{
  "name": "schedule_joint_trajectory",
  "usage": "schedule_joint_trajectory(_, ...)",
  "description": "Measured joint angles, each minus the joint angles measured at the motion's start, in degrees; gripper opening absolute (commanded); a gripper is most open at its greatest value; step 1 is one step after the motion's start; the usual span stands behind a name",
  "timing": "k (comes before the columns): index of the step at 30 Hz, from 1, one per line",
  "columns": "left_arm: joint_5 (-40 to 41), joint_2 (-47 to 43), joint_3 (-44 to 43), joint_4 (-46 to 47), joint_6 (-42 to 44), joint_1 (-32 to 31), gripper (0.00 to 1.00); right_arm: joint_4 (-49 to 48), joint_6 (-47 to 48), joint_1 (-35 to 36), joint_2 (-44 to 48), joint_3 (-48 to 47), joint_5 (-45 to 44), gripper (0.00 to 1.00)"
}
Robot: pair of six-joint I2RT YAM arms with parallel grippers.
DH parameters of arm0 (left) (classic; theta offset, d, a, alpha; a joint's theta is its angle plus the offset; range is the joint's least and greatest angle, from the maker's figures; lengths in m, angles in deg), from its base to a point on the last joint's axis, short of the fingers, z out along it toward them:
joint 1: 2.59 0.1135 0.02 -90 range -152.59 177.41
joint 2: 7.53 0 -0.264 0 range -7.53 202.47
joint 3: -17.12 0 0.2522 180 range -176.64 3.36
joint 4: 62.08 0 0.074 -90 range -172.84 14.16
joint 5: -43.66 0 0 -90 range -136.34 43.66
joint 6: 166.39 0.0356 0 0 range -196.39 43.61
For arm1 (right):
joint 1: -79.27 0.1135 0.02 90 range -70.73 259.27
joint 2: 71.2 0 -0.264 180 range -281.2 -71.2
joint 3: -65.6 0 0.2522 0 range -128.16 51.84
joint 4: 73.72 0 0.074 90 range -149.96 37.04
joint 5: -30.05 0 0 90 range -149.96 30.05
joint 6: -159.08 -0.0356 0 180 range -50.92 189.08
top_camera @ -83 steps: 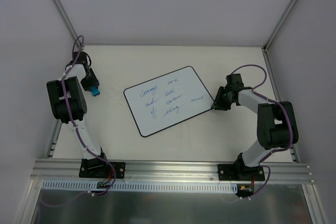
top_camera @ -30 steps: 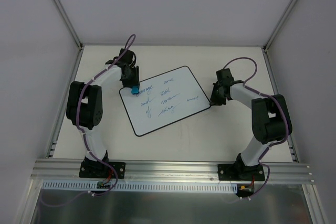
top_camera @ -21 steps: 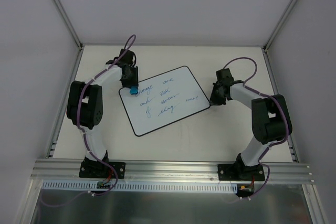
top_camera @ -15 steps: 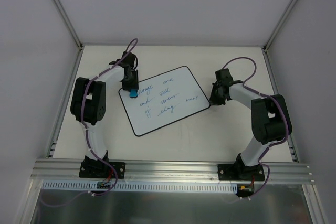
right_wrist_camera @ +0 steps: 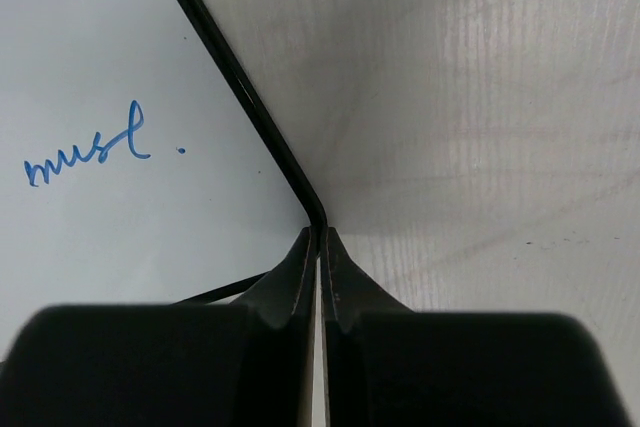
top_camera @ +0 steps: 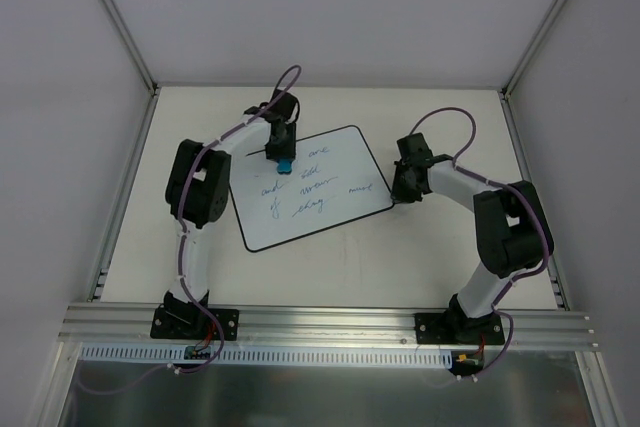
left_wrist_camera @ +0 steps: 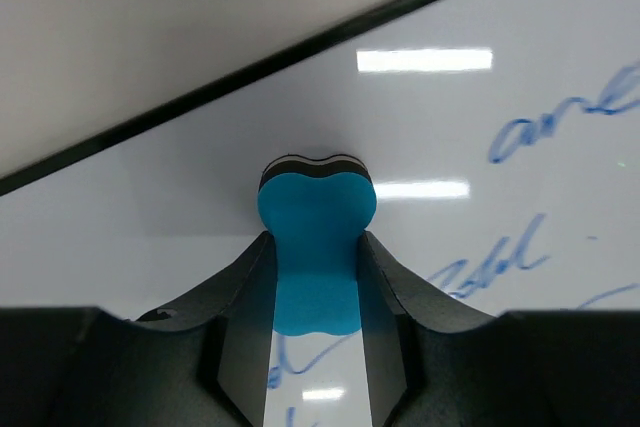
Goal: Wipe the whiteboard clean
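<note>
Board: the board point(top_camera: 275, 232) lies flat mid-table point(top_camera: 450, 117), between the 2 arms, skewed so its right end sits farther from me.
Long axis: left to right along that skew; the blue writing point(top_camera: 318, 187) runs in rows along it.
Left gripper: the left gripper point(top_camera: 284, 154) is clamped on the blue eraser point(left_wrist_camera: 316, 212), tip down on the board close to its far edge.
Which way to wipe: from the eraser, what I can see of the writing lies to the right along the top row and in the rows toward me. I judge the next strokes go along the long axis, stepping nearer row by row.
Right gripper: the right gripper point(right_wrist_camera: 318, 247) has its fingers pressed together at the board's right corner and seems to nip the rim, pinning it.
Nearer arm: the left, already on the board.
Hard to make out: how firmly the eraser presses; whether any ink hides under the left arm; how much rim the right fingers really hold.
</note>
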State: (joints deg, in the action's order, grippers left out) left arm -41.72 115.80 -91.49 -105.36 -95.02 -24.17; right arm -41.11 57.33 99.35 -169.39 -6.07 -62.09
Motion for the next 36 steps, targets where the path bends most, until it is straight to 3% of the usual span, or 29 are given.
schedule_joint_trajectory(4,-2.0,3.5,-5.1,0.7,0.0,-4.8,0.0,0.1,0.0,0.5,0.0,0.0,-0.5,0.0)
schedule_joint_trajectory(9,-2.9,3.5,-4.7,1.9,-0.7,-6.3,0.0,0.1,-0.1,0.5,0.1,0.0,-0.5,0.0)
schedule_joint_trajectory(13,-4.0,0.3,0.3,2.8,-3.5,-2.5,0.0,-0.1,-0.5,1.2,0.1,0.1,0.7,0.0)
schedule_joint_trajectory(21,0.0,-7.7,11.0,0.3,-4.0,12.1,0.0,-0.7,-1.3,2.1,0.1,0.3,1.6,0.01)
schedule_joint_trajectory(24,1.2,-8.9,12.5,-0.3,-3.0,13.8,0.0,-0.7,-1.4,2.1,0.1,0.3,1.7,0.0)
schedule_joint_trajectory(31,2.1,-9.3,13.2,-0.3,-1.7,12.5,0.0,-0.9,-1.6,2.1,0.1,0.4,1.9,0.0)
schedule_joint_trajectory(36,1.1,-9.3,13.3,-0.7,-2.4,4.6,0.0,-0.9,-1.7,2.1,0.1,0.4,2.0,0.0)
